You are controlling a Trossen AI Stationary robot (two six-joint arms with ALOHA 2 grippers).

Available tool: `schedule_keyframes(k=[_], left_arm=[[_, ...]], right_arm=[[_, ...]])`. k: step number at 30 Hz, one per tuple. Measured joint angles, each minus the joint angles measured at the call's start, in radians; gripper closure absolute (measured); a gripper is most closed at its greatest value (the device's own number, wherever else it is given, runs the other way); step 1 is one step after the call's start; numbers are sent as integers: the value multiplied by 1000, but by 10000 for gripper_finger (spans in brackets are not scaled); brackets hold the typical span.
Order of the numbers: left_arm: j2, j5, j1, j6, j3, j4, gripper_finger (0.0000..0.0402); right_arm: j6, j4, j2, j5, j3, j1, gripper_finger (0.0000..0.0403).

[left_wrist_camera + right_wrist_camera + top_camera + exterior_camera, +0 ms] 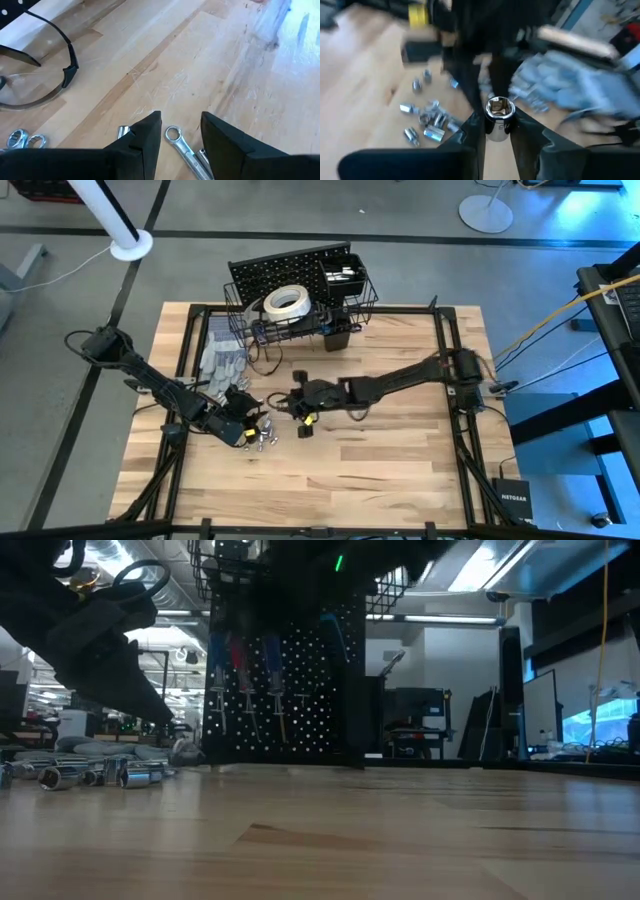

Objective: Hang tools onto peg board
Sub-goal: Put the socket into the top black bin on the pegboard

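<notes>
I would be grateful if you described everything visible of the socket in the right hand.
The socket is a short cylinder of shiny chrome-like metal, with a dark hexagonal opening in the end facing the wrist camera. It stands upright between the two dark fingers of the right hand, which press on its sides. Faint lettering on its wall is unreadable. Beyond it, loose sockets lie on the wooden table.

1. A pale wooden table [380, 470] carries everything.
2. Grey gloves [220, 362] lie near its back left.
3. Loose silver sockets [262, 437] sit clustered left of centre.
4. The black peg board [290, 275] stands at the back edge.
</notes>
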Motion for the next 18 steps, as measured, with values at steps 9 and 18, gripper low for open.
schedule_keyframes(k=[9, 18], left_arm=[[0, 0, 0, -6, 0, 4, 270], [0, -11, 0, -8, 0, 3, 270]], right_arm=[[-10, -123, -330, 125, 0, 8, 329], [-137, -38, -540, 313, 0, -88, 329]])
